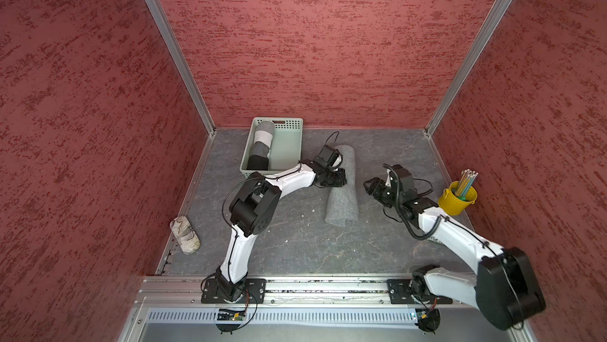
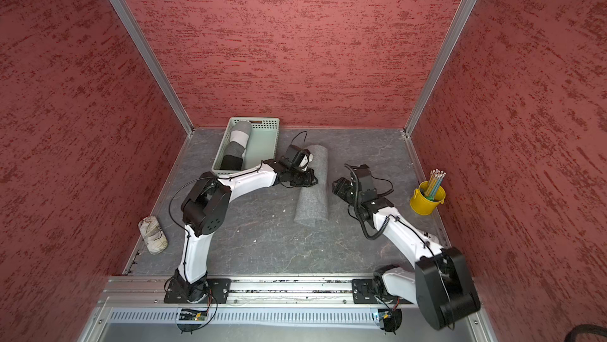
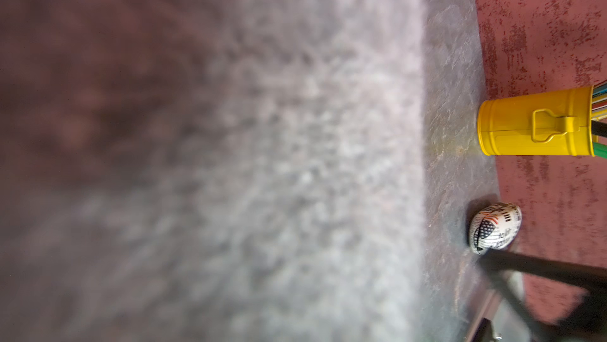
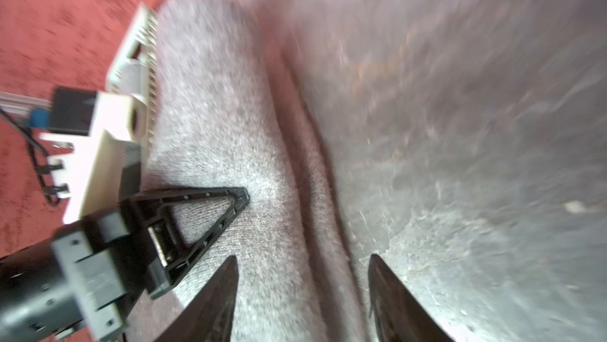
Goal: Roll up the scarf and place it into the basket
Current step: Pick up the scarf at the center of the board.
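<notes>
Scarf (image 1: 342,204) lay rolled into a grey log at the table's middle, its long axis running from 6 to 12 o'clock and its near end a little loose and flattened. At its 9 o'clock side the left gripper (image 4: 243,196) had its jaws pressed together, the tips biting into the roll's upper fabric about midway along. At 3 o'clock the right gripper (image 4: 302,278) was spread, both fingers in the air beside the roll, clear of the outer flap. Farther off, at 11 o'clock from the roll, stood the basket (image 1: 289,151), with a striped roll (image 1: 262,146) lying along its 9 o'clock wall, so the free room was on its 3 o'clock side. The step seemed to be securing the roll for the lift. To do it well, the right jaws should probably close over the flap and the body together, since a thin pinch of the outer layer alone might let the scarf unwind once raised. The bucket (image 1: 457,199) stood at 3 o'clock, well apart.
</notes>
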You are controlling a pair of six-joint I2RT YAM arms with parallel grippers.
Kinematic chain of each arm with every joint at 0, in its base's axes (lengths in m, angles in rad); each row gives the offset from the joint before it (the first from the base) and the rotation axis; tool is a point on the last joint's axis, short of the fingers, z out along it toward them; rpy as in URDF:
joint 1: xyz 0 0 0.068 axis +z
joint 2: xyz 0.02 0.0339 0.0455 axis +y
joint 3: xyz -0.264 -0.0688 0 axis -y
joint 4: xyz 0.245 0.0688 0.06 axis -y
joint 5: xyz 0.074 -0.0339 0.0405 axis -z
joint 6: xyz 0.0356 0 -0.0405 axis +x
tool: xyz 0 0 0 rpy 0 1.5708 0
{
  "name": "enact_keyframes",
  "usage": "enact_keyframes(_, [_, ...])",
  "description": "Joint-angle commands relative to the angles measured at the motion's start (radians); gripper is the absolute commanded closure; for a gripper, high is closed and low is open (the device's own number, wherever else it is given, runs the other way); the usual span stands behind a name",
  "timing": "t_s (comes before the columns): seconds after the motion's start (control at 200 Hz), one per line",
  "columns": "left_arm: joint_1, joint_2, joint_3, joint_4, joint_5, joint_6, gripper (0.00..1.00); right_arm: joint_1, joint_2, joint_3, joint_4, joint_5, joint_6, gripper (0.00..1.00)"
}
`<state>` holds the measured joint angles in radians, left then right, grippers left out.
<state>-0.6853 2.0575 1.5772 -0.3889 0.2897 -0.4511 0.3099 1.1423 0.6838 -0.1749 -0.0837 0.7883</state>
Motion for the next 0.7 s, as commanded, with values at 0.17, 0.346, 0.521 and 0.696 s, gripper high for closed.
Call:
enact_keyframes(0.17, [0.044,-0.158,0.130,-0.187,-0.011,0.201,1.00,-0.007,-0.160,0.061,-0.173,0.194,-0.084,0.35])
enact_keyframes(0.346, [0.141,-0.175,0.218,-0.243,0.091,0.253,1.00,-0.006,-0.156,0.038,-0.144,0.179,-0.081,0.36])
enact_keyframes(0.521, [0.268,-0.124,0.299,-0.304,0.201,0.296,1.00,-0.006,-0.156,0.020,-0.133,0.179,-0.069,0.37])
enact_keyframes(0.696, [0.368,-0.022,0.439,-0.409,0.285,0.374,1.00,-0.007,-0.150,0.018,-0.133,0.185,-0.061,0.38])
